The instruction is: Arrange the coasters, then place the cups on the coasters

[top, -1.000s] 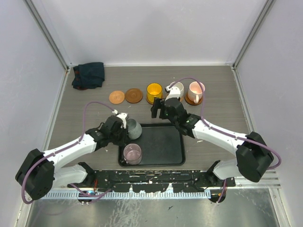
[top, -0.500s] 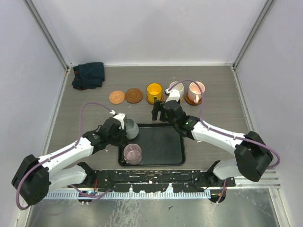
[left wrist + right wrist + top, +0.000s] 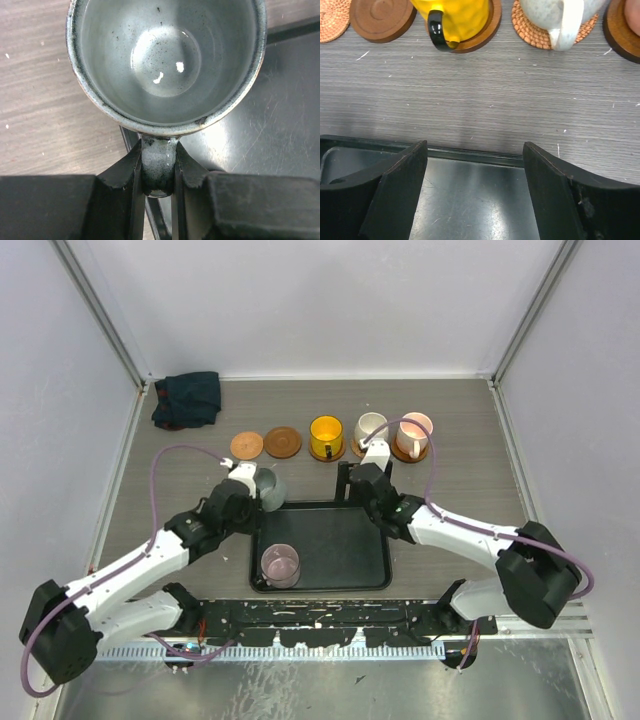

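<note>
Grey-green cup [image 3: 165, 60], location: tilted and carried just off the far-left corner of the black tray [image 3: 335, 540], straddling the tray rim and the table [image 3: 460, 490]. It appears to be raised clear of both.
Left gripper [image 3: 159, 162]: jaws pinched on the cup's handle, one finger [image 3: 125, 185] on each flank of the loop.
Right gripper [image 3: 475, 146]: jaws spread wide and holding nothing, poised over the tray's far rim.
Handling, judged: glazed ceramic, rigid and breakable, with a smooth and likely slippery surface. It is light enough for a handle grip, though the bowl hangs out beyond the fingers and may swing or tilt.
Hold point, judged: the handle loop, as taken here. The bowl looks too wide to be a good hold for these jaws.
Set-down, judged: lower it level and release only once the base is seated.
Coasters: five in a row on the far side of the table. The woven coaster [image 3: 247, 445] and the wooden coaster [image 3: 283, 442] at the left end are unoccupied.
Cups seated: yellow cup [image 3: 326, 435], cream cup [image 3: 371, 427] and pink cup [image 3: 414, 433], each on its own coaster.
Tray contents: mauve cup [image 3: 279, 565] alone, upright in the near-left corner.
Cup contents: the grey-green cup is empty, with speckled glaze visible to the bottom. The other cups appear empty from above.
Other item: dark cloth [image 3: 187, 398], bunched in the far-left corner, well apart from the row.
</note>
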Available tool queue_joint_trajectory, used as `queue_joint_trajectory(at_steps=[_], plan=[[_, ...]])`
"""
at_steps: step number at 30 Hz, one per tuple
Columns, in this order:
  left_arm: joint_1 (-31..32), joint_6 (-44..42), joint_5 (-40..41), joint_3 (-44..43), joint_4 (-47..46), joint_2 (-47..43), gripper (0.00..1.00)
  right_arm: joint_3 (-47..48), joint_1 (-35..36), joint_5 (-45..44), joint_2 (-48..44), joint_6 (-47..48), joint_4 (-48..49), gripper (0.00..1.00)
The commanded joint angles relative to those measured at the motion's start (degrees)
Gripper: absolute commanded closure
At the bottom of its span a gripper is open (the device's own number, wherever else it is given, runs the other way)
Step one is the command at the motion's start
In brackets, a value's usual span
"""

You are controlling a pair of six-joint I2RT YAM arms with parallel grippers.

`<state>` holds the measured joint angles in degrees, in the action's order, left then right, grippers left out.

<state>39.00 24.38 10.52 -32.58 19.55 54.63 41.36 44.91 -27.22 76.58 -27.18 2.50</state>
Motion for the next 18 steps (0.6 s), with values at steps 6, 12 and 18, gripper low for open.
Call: queue_joint_trajectory(at_steps=[6, 12, 18], plan=[[-1.0, -4.6, 9.5, -18.4, -7.5, 15.2, 1.0, -2.3, 0.3, -6.4, -5.0, 0.1, 1.7, 0.21], [-5.8, -4.3, 7.1, -28.7, -6.8, 28.2, 1.0, -3.5, 0.2, -9.3, -9.2, 1.9, 1.0, 0.22], [-8.3, -3.9, 6.4, -39.5, -2.6, 38.9, 1.0, -2.8, 0.2, -10.4, -11.6, 3.6, -0.3, 0.22]])
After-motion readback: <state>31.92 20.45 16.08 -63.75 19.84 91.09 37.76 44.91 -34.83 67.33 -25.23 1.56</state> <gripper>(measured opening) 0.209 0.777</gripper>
